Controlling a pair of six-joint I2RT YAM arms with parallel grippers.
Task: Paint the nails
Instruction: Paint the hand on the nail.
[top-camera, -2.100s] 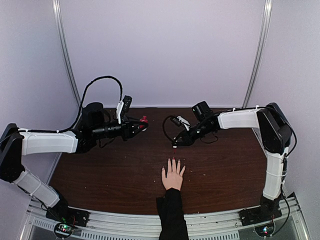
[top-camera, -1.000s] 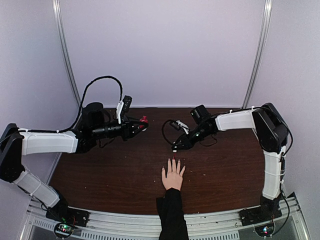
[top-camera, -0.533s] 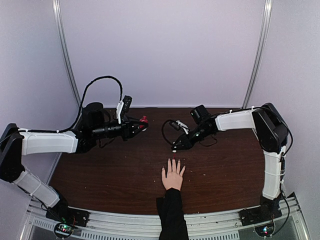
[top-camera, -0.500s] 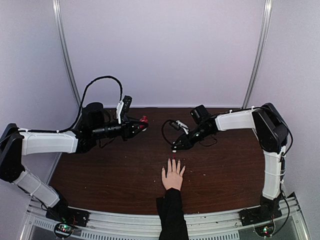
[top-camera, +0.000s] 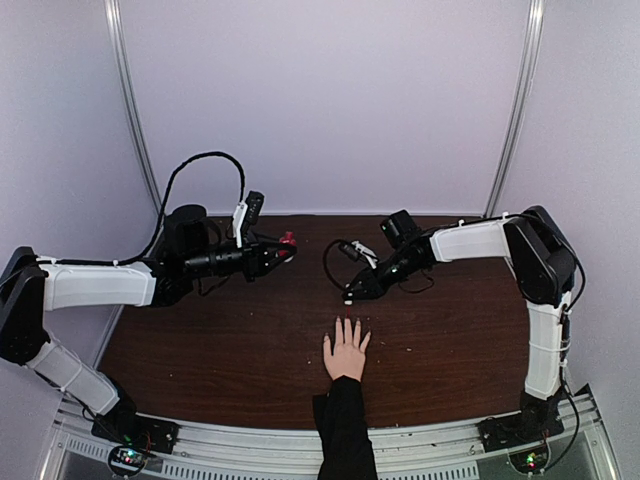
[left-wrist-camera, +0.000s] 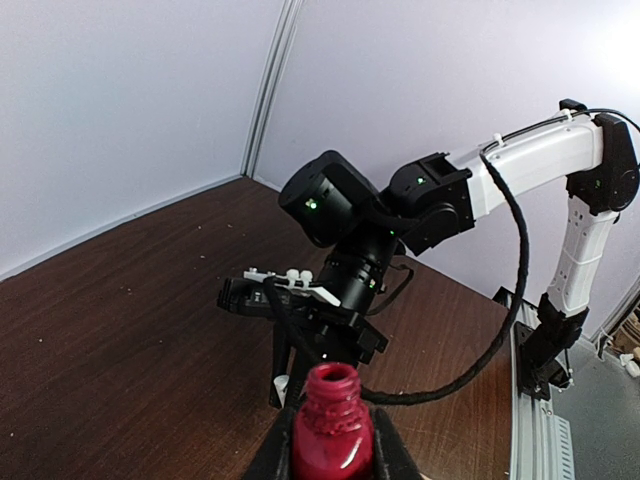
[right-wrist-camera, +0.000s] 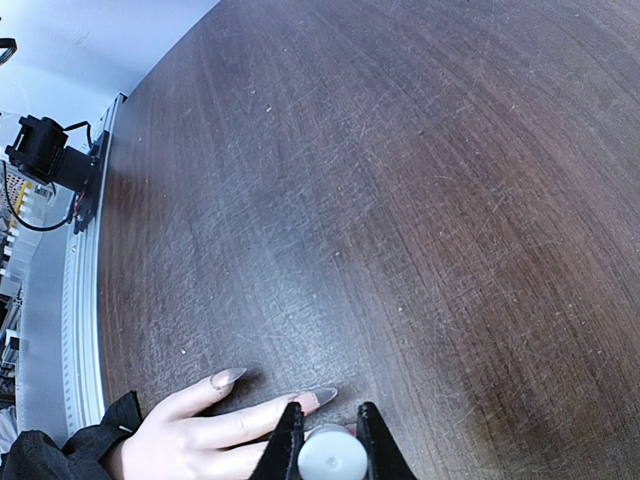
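A pale hand (top-camera: 346, 352) with a black sleeve lies flat on the dark wooden table (top-camera: 200, 340), fingers pointing away from the arm bases. Its nails (right-wrist-camera: 318, 398) are long, pointed and look bare in the right wrist view. My right gripper (right-wrist-camera: 331, 432) is shut on a white brush cap (right-wrist-camera: 331, 457), just above the fingertips. A dark red brush hangs below the cap. In the top view this right gripper (top-camera: 349, 293) hangs just beyond the fingertips. My left gripper (left-wrist-camera: 333, 425) is shut on an uncapped red polish bottle (left-wrist-camera: 333, 440), held upright above the table at the back left (top-camera: 287, 241).
The right arm's wrist and cable (left-wrist-camera: 360, 240) fill the middle of the left wrist view. A metal rail (top-camera: 300, 450) runs along the table's near edge, and pale walls close in the back and sides.
About two seconds ago the right arm's wrist shifted slightly down, towards the hand. Over the last second nothing visibly moves. The left arm holds still with the bottle.
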